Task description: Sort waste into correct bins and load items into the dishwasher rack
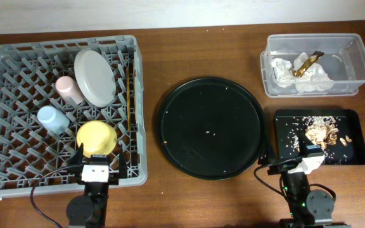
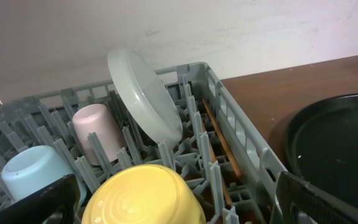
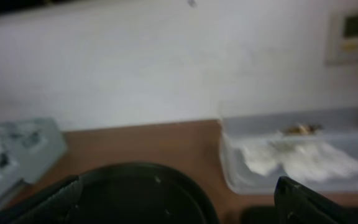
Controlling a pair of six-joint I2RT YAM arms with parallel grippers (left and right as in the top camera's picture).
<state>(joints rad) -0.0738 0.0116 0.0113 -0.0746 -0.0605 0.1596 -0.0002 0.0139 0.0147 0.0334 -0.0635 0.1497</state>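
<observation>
The grey dishwasher rack (image 1: 5, 120) holds the grey-white plate (image 1: 95, 77) on edge, the pink cup (image 1: 69, 88), the light blue cup (image 1: 52, 119), the yellow bowl (image 1: 97, 137) upside down, and chopsticks (image 1: 128, 95) along its right side. The clear tub (image 1: 350, 54) holds white tissue (image 1: 284, 69) and the gold-brown wrapper (image 1: 307, 63). The shallow black tray (image 1: 353, 123) holds beige food scraps (image 1: 322, 133). My left gripper (image 2: 179, 202) is open and empty above the bowl (image 2: 145, 196). My right gripper (image 3: 179, 199) is open and empty near the front edge.
A large round black tray (image 1: 211, 126) with a few crumbs lies mid-table between the rack and the bins. The left arm is still at the table's front edge; the right (image 1: 306, 168) arm is moving. Bare wood shows behind the round tray.
</observation>
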